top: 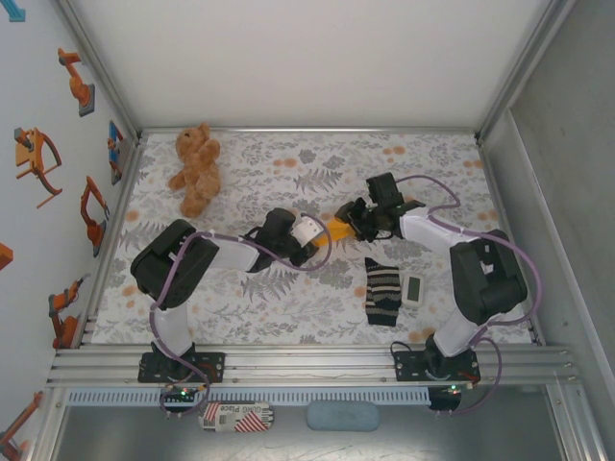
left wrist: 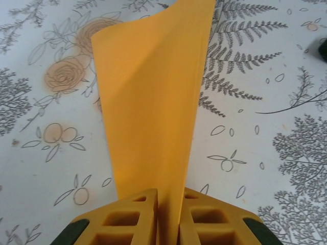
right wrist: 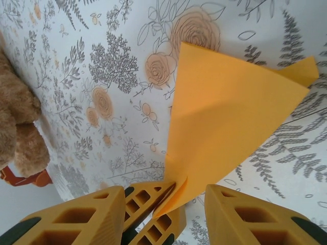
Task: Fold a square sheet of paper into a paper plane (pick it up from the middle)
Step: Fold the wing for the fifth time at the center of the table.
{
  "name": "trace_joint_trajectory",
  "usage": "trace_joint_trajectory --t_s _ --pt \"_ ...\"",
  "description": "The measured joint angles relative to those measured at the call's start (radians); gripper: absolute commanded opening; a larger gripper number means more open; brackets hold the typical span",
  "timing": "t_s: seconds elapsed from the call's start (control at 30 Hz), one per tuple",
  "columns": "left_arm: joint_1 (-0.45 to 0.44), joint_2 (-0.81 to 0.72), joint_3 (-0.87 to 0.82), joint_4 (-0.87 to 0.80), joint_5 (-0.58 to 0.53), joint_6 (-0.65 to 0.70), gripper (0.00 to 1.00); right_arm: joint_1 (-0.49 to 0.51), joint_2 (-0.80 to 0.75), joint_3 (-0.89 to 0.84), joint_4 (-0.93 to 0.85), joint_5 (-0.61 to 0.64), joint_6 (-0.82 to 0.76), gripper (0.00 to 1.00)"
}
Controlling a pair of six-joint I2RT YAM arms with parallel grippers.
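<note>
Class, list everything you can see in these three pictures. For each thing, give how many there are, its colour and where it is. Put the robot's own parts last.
tablecloth: one, white with grey leaves and orange flowers, under everything
teddy bear: one, brown, far left of the cloth
paper: one, orange-yellow, folded, held up over the middle of the cloth
sock: one, black and white stripes, lying near right
small device: one, white, just right of the sock
stickers: several, mostly orange, on the left wall
left arm: one, black and white, based near left
right arm: one, black and white, based near right
left gripper: one, yellow fingers, shut on the paper
right gripper: one, yellow fingers, open at the paper
</note>
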Motion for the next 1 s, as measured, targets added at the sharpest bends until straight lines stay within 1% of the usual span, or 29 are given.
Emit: trace_joint_trajectory --t_s 0.37,0.6,0.67,0.8,1.0 --pt "0.036 0.017 0.049 -0.097 0.101 -0.072 0.16 -0.011 -0.039 0.000 -0.036 0.053 -0.027 0.44" --pt "0.060 0.017 0.052 -0.127 0.143 -0.115 0.18 -0.011 -0.052 -0.018 -0.037 0.074 -0.051 0.44" --pt "0.062 0.017 0.052 -0.130 0.147 -0.119 0.18 -0.011 -0.056 -0.027 -0.035 0.076 -0.055 0.46" --pt "0.061 0.017 0.052 -0.127 0.140 -0.121 0.18 -0.010 -0.056 -0.049 -0.023 0.072 -0.040 0.52" --pt "0.036 0.017 0.050 -0.110 0.069 -0.087 0.18 0.029 -0.031 -0.059 0.040 0.065 0.045 0.56"
